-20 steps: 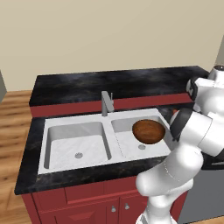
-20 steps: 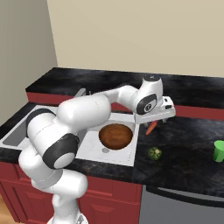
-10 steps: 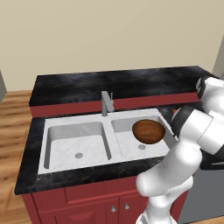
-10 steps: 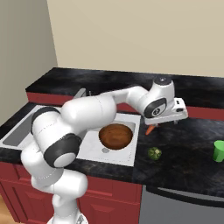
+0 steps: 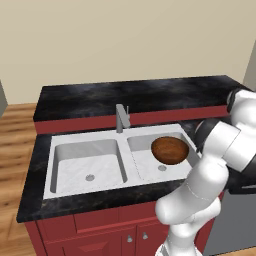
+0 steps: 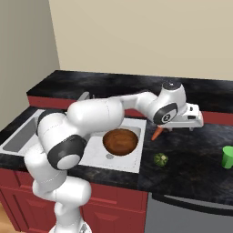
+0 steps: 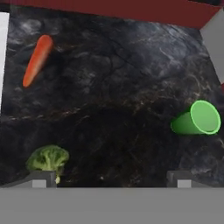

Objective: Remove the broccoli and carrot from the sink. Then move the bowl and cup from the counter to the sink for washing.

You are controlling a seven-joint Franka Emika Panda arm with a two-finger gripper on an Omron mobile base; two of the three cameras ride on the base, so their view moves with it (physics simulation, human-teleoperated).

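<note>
Right base view: the gripper (image 6: 195, 119) hangs above the black stone counter (image 6: 195, 159) to the right of the sink (image 6: 136, 154), its fingers spread wide with nothing between them. The reddish-brown bowl (image 6: 120, 140) sits in the sink's right basin, close to the drain. The carrot (image 6: 157, 133) lies on the counter just beside the sink's right rim, partly under the arm's wrist. The broccoli (image 6: 160, 159) rests on the counter nearer the front edge, and the green cup (image 6: 227, 157) stands well apart from both, far to the right.

In the hand view the two fingertips (image 7: 41, 180) frame bare counter — the broccoli (image 7: 48, 159) sits just by one tip, the carrot (image 7: 37, 60) lies at the upper left, and the cup (image 7: 197, 118) is off to the right, its open mouth facing the camera.

In the left base view the bowl (image 5: 170, 149) fills much of the right basin; the left basin holds nothing but its drain, and the grey faucet (image 5: 121, 118) stands at the centre back.
</note>
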